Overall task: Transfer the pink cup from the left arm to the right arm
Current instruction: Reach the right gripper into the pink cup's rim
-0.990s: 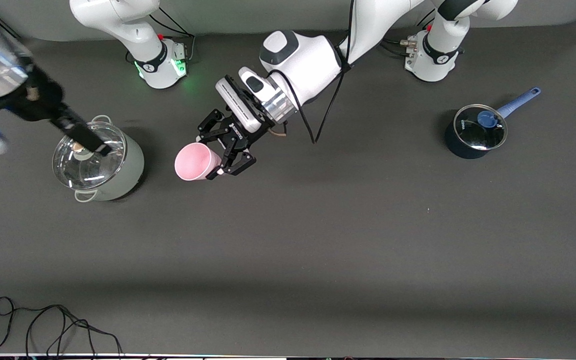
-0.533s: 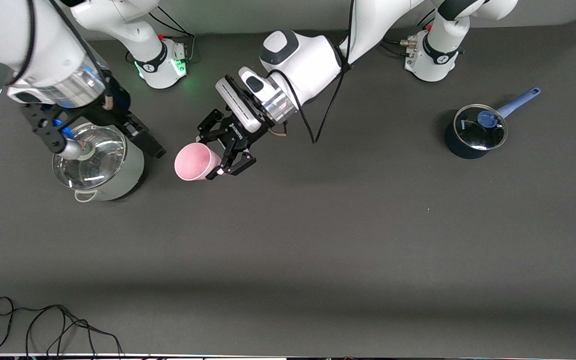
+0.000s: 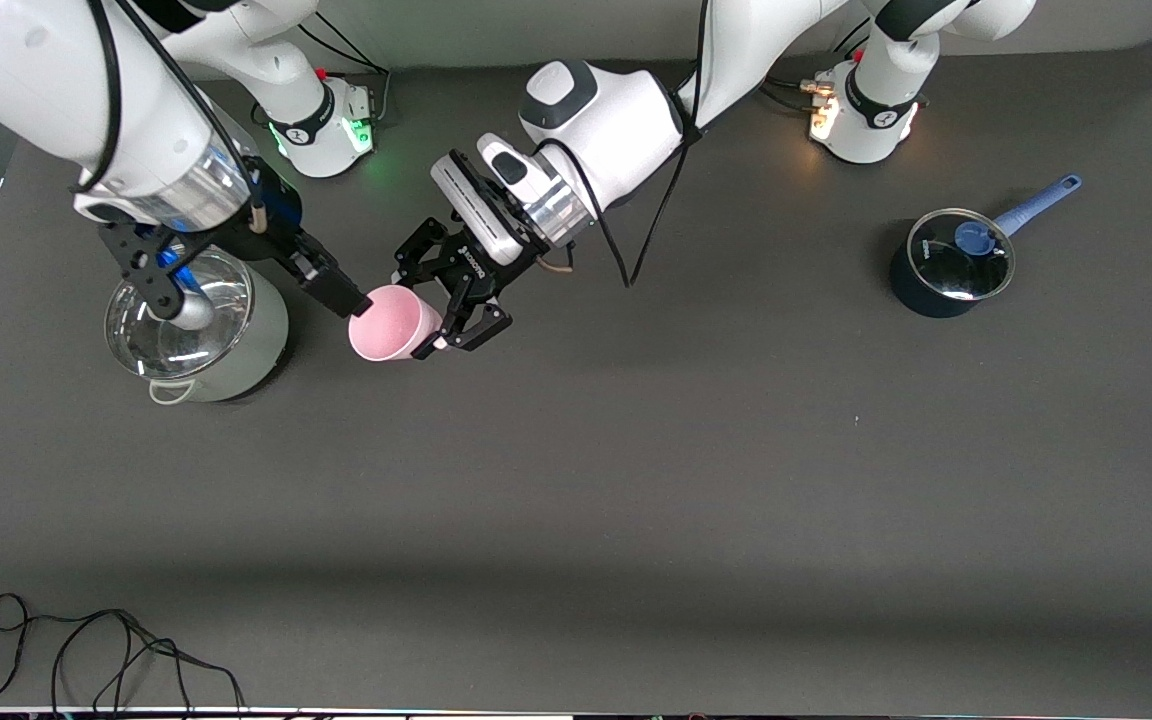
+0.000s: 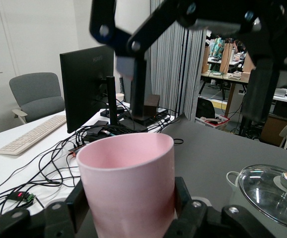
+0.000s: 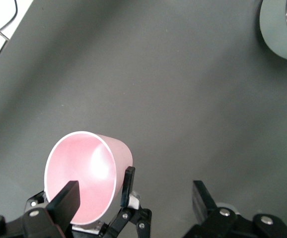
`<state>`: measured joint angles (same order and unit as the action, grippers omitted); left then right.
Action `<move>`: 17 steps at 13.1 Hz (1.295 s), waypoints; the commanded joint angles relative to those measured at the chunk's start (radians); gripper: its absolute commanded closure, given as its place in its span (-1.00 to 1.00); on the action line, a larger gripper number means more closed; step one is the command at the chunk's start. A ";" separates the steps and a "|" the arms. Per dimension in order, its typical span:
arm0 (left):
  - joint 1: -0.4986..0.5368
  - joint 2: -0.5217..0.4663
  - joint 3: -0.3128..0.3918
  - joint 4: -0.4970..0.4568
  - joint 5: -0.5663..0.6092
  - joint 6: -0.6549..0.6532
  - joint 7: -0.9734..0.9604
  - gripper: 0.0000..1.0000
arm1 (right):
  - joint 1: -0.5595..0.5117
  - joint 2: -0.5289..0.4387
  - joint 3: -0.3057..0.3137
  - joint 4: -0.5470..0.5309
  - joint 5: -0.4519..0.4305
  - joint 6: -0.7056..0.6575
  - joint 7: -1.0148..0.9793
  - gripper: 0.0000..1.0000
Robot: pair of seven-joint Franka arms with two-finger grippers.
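Note:
The pink cup (image 3: 391, 322) is held in the air over the middle of the table, tilted with its mouth toward the right arm's end. My left gripper (image 3: 420, 312) is shut on its wall, a finger (image 4: 180, 197) on each side of the cup (image 4: 127, 183). My right gripper (image 3: 261, 298) is open wide between the cup and the pot. One of its fingers (image 3: 334, 288) reaches the cup's rim; in the right wrist view that finger (image 5: 68, 199) lies across the cup's mouth (image 5: 84, 173). I cannot tell whether it touches.
A grey-green pot with a glass lid (image 3: 198, 338) stands under the right gripper, toward the right arm's end. A dark blue saucepan (image 3: 948, 264) with a glass lid and blue handle stands toward the left arm's end. A black cable (image 3: 86, 650) lies by the front edge.
The right arm has swung in from its end of the table, across the pot, bringing its open gripper up to the cup's mouth. The left arm and the cup have stayed still.

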<state>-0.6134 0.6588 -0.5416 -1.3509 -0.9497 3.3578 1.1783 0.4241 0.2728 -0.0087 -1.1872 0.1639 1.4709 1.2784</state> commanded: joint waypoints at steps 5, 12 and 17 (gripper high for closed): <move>-0.019 0.002 0.014 0.024 0.005 0.014 -0.022 1.00 | 0.001 0.052 -0.001 0.041 0.023 -0.006 0.010 -0.96; -0.019 0.002 0.014 0.024 0.005 0.012 -0.022 1.00 | 0.002 0.046 0.001 0.052 0.022 -0.018 0.019 -0.27; -0.019 0.001 0.014 0.026 0.005 0.011 -0.022 1.00 | 0.002 0.046 0.001 0.054 0.020 -0.018 0.036 0.73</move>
<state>-0.6138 0.6588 -0.5415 -1.3408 -0.9497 3.3583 1.1770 0.4241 0.3182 -0.0067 -1.1520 0.1698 1.4707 1.2817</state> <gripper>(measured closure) 0.282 0.656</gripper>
